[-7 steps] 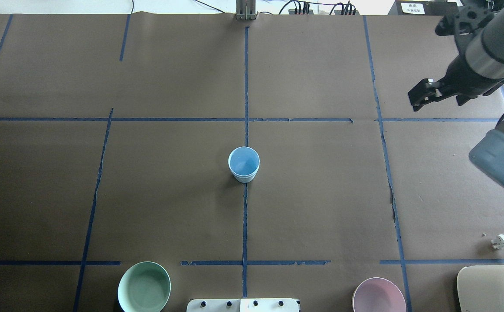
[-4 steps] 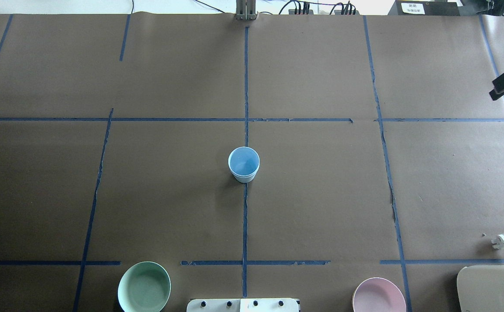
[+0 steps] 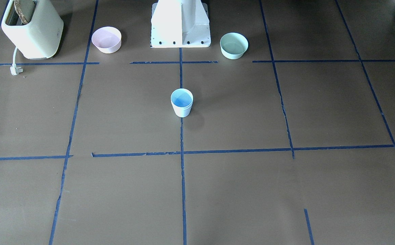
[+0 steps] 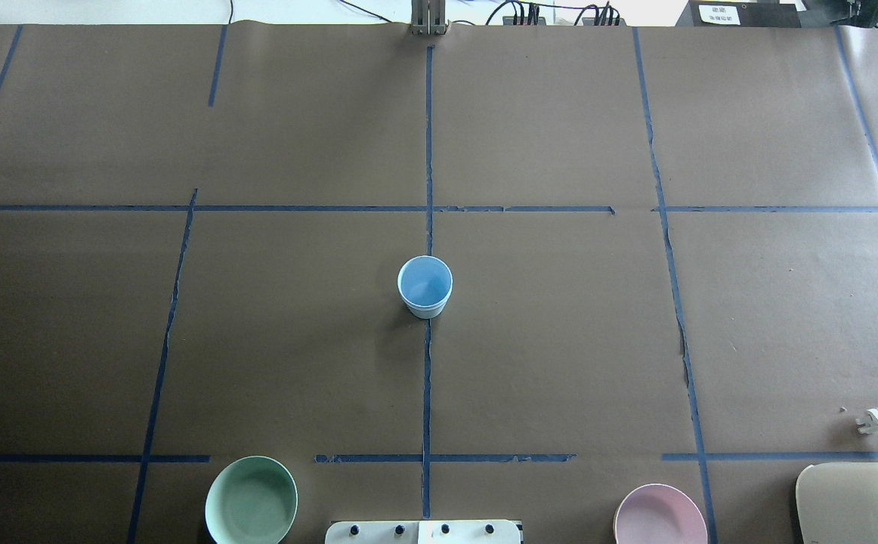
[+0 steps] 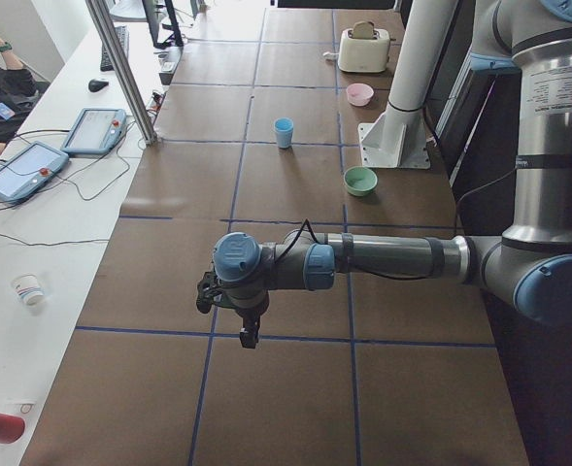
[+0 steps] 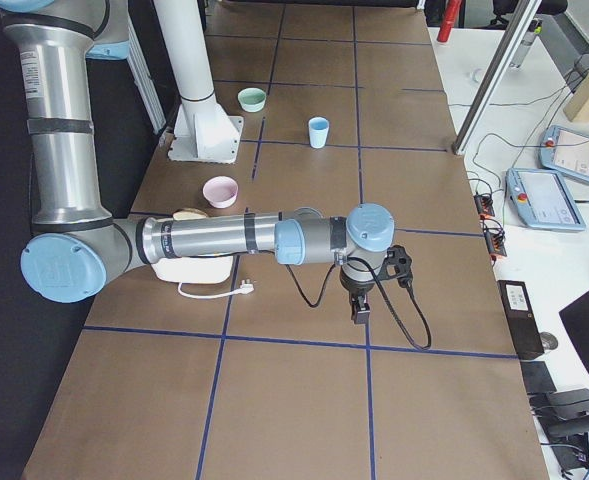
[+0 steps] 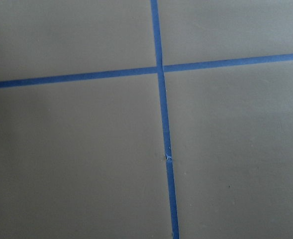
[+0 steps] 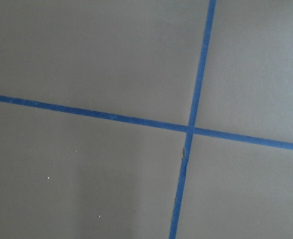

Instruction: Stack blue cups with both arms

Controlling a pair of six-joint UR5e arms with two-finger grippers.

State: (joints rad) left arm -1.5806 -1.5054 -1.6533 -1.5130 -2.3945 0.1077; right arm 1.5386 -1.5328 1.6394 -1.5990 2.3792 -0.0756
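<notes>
One pale-blue cup (image 4: 425, 285) stands upright on the centre tape line; it also shows in the front view (image 3: 182, 102) and the side views (image 5: 284, 131) (image 6: 318, 131). I cannot tell whether a second cup sits nested inside it; no other blue cup shows. My left gripper (image 5: 250, 335) hangs over the table far from the cup, at the table's left end. My right gripper (image 6: 359, 312) hangs over the right end. Each shows only in a side view, so I cannot tell if it is open or shut. Both wrist views show only brown paper and crossing blue tape.
A mint-green bowl (image 4: 251, 500) and a pink bowl (image 4: 660, 515) flank the white pedestal base (image 3: 180, 23) at the robot's edge. A cream toaster (image 3: 31, 29) with a loose white plug (image 4: 873, 421) stands at the near right corner.
The right arm and gripper have swung out of the overhead view past its right edge. The cup and bowls have not moved.
</notes>
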